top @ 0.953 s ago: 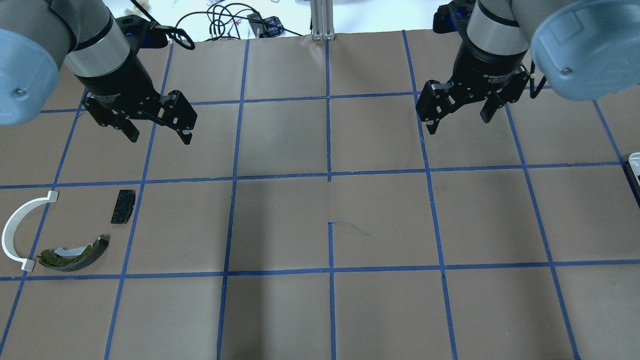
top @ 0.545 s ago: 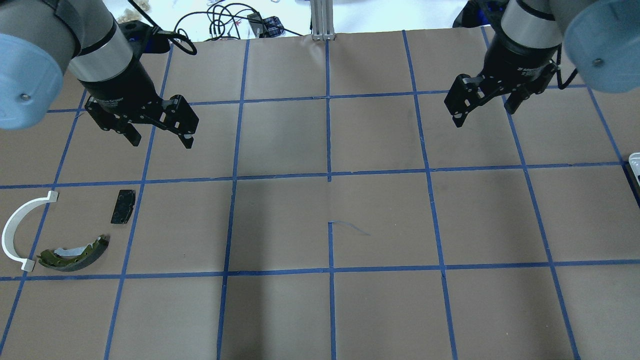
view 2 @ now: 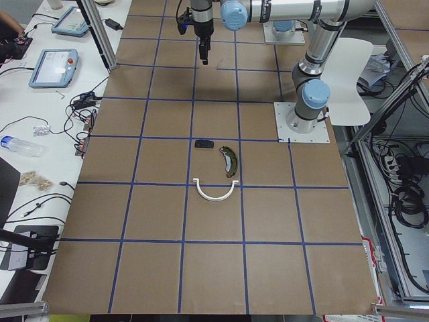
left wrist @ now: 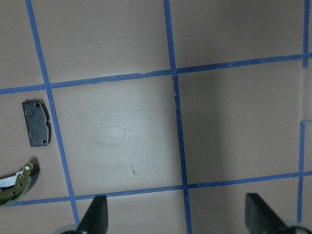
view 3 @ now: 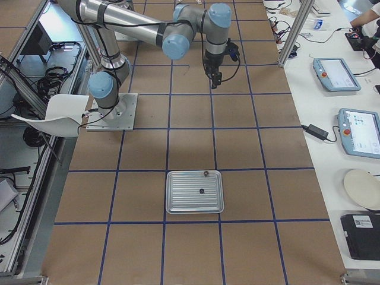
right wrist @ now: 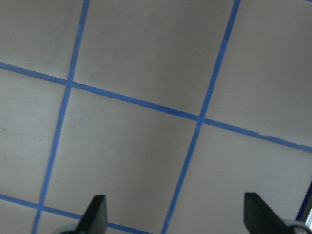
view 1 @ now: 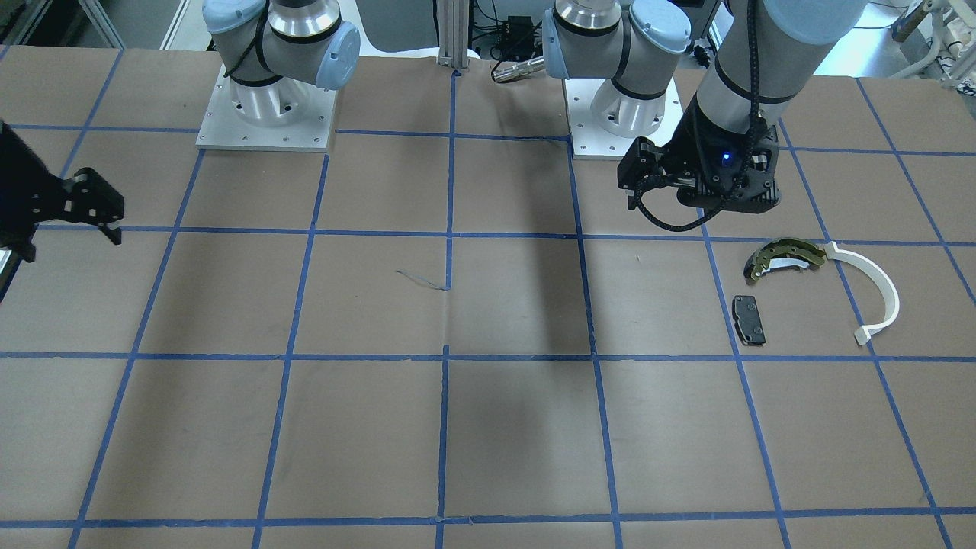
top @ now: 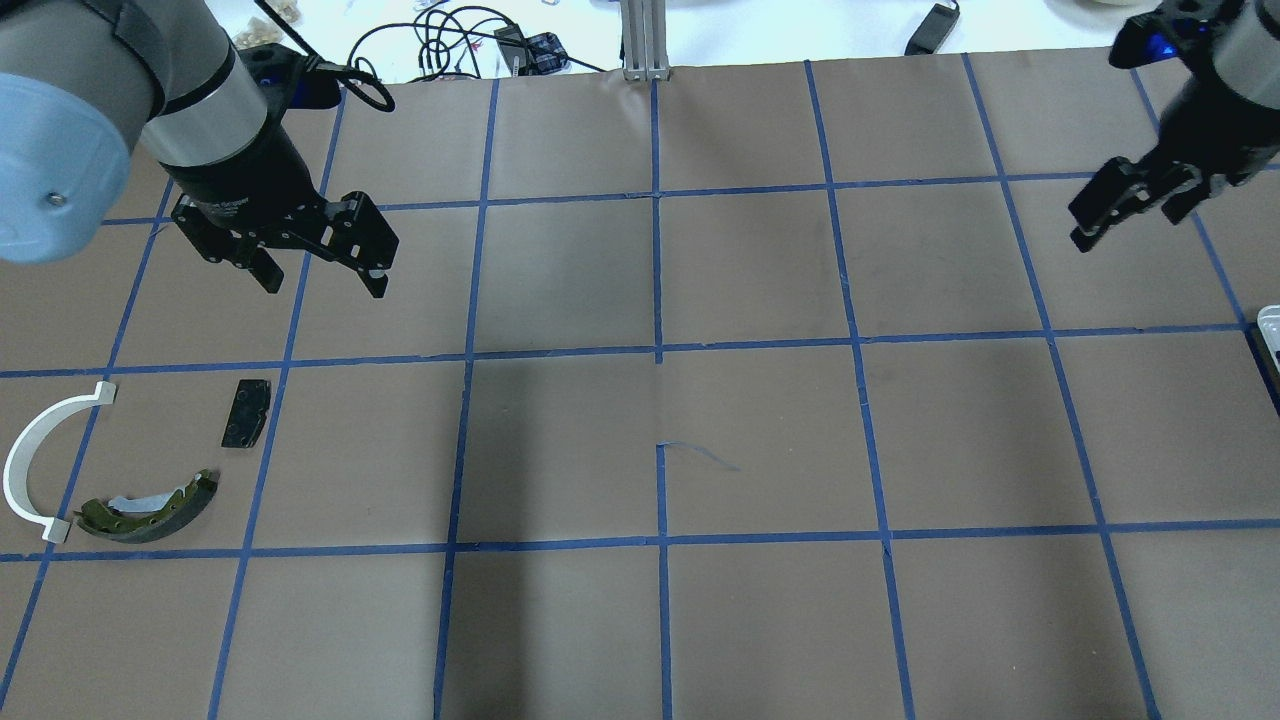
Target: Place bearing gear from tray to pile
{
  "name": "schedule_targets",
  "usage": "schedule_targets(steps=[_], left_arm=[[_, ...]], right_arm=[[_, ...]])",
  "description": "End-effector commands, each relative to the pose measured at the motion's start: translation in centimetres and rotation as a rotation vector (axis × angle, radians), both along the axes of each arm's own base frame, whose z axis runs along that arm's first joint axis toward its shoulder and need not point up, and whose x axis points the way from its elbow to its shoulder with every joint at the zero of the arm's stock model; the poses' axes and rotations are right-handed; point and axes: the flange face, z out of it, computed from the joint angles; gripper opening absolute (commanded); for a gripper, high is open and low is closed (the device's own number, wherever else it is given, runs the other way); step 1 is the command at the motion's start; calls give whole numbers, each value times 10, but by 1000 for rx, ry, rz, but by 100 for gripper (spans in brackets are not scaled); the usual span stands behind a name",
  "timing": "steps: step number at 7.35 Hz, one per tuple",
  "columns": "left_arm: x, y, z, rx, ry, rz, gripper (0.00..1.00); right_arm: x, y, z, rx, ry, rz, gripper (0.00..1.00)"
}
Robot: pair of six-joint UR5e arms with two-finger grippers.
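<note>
The tray (view 3: pixel 178 205) is ribbed and pale grey, and lies on the table's right end. Only a sliver of it (top: pixel 1270 328) shows overhead. Two small dark round parts lie in it, one in the middle (view 3: pixel 202 191) and one at the far rim (view 3: pixel 205 173). I cannot tell which is the bearing gear. The pile is at the left: an olive brake shoe (top: pixel 150 508), a white half-ring (top: pixel 30 455) and a black pad (top: pixel 246 412). My left gripper (top: pixel 322 282) hovers open and empty beyond the pile. My right gripper (top: pixel 1125 228) is open and empty, high over the right side.
Blue tape lines grid the brown table. Cables (top: pixel 440 40) and a metal post (top: pixel 645 40) sit past the far edge. Both arm bases (view 1: pixel 263 107) stand at the robot's side. Tablets (view 3: pixel 335 74) lie on a side bench.
My right gripper has moved steadily to the right, towards the tray's end of the table, still open. My left gripper has barely shifted.
</note>
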Motion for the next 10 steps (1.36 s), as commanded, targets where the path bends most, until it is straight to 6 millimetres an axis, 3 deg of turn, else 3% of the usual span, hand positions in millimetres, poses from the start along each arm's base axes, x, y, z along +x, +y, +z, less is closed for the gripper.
schedule_targets(steps=[1,2,3,5,6,8,10], left_arm=[[0,1,-2,1,0,0,100],[0,1,-2,1,0,0,100],[0,0,-3,-2,0,0,100],[0,1,-2,-4,0,0,100],[0,1,-2,-6,0,0,100],[0,0,-3,-2,0,0,100],[0,0,-3,-3,1,0,100]], right_arm=[[-138,19,-66,27,-19,-21,100],[-201,26,-104,41,-32,-34,100],[-231,16,-131,-11,28,8,100],[-302,30,-180,-8,26,-18,100],[-322,29,-182,-9,37,2,100],[-344,32,-212,4,19,10,100],[-354,36,-222,3,21,11,100]])
